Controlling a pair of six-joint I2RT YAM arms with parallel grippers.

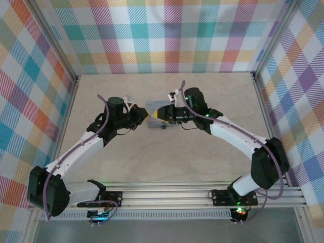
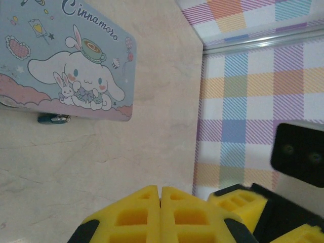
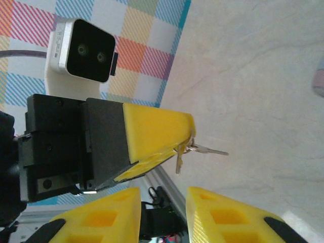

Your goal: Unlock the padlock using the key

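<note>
Left gripper [image 3: 190, 132], fingers together, is pinching the key [image 3: 208, 150], blade pointing toward 3 o'clock. Right gripper [image 3: 163, 202] is hovering with fingers apart. Padlock [image 2: 53, 118] is lying at 4 o'clock from the left claw, long axis 9-to-3, just beside the tin box [image 2: 66, 55].

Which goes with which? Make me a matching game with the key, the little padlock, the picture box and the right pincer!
Things:
1. key
2. padlock
3. box
4. right pincer

States:
A. open, with nothing between its fingers
B. lying on the table, right by the box's edge
C. pinched at the tip of the shut left pincer
D. has a cartoon picture on its pastel lid

Pairs: 1-C, 2-B, 3-D, 4-A
</note>
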